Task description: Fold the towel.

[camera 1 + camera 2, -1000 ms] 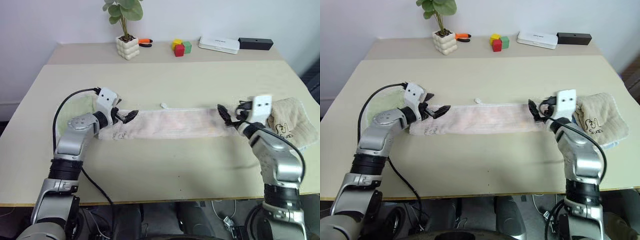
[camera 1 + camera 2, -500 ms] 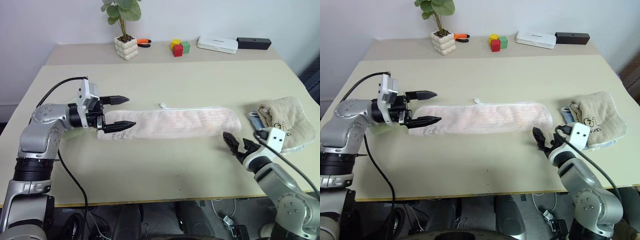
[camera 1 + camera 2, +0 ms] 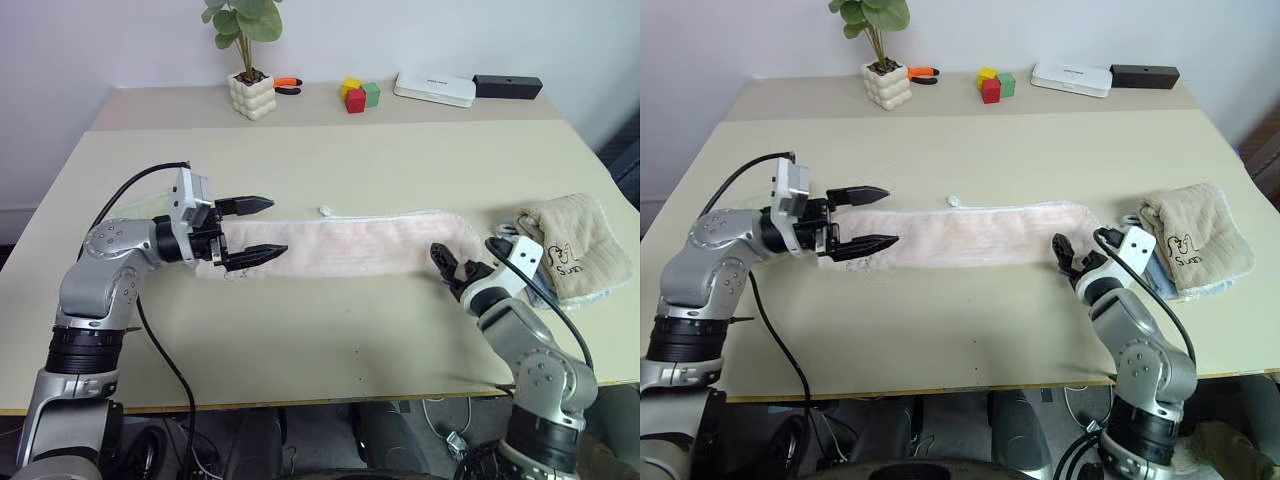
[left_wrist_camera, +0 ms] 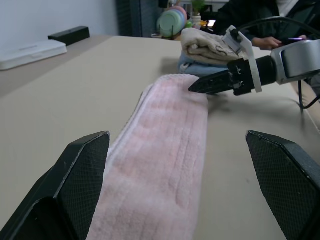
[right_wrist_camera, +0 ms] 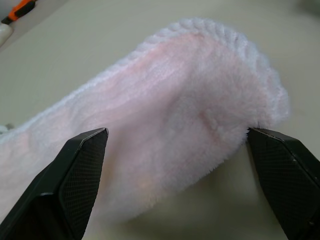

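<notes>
Beige and matte, the flat surface (image 3: 350,330) carries the pale pink, fluffy terry towel (image 3: 345,245), folded into a long narrow strip across its middle. At the strip's nine o'clock end the left hand (image 3: 258,229) hovers with black fingers spread wide, gripping nothing; at three o'clock the right hand (image 3: 444,265), fingers likewise apart, sits just beside the rounded whitish edge. A crumpled beige towel with dark print (image 3: 575,245) lies further toward three o'clock. From the left wrist, a seated person (image 4: 260,20) appears beyond.
</notes>
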